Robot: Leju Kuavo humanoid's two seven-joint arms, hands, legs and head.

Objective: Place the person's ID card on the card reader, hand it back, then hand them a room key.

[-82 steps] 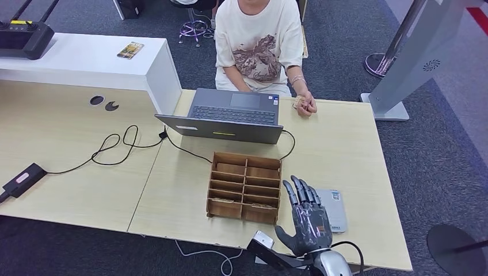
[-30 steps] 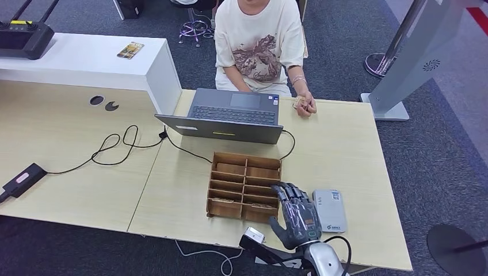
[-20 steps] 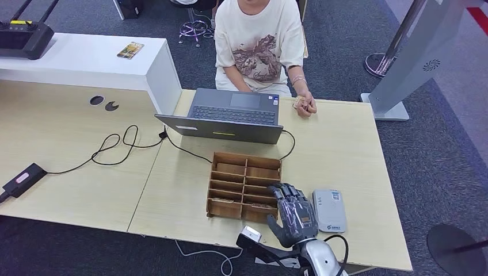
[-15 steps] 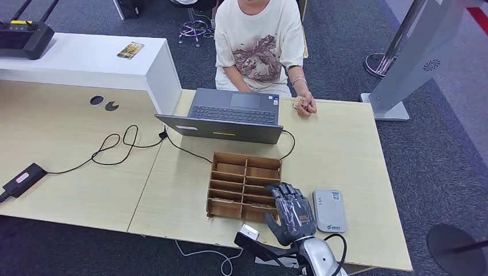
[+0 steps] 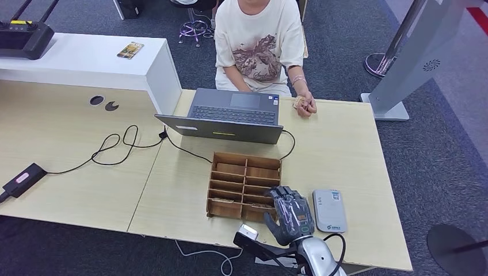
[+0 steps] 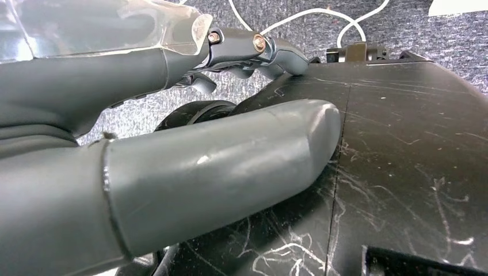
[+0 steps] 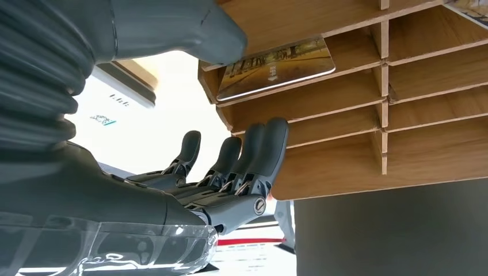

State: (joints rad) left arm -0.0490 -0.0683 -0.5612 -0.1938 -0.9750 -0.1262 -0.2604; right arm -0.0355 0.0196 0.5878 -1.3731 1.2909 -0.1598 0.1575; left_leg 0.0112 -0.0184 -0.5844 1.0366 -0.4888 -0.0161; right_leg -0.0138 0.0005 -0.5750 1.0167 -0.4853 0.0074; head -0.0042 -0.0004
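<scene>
Head view has the right robot hand (image 5: 289,218) slid off the card reader (image 5: 330,210) near the surface's front right corner, now at the wooden rack (image 5: 245,187), empty, fingers apart, thumb over a key card (image 7: 275,67). Probably key-fetching time.

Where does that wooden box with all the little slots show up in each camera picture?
Head view: the wooden organizer sits mid-table, in front of the laptop, with the right hand at its near right corner.
Right wrist view: the organizer's shelves show close up, a card lying in one slot.
Left wrist view: not in it.
Shared landmark: the right hand.
</scene>
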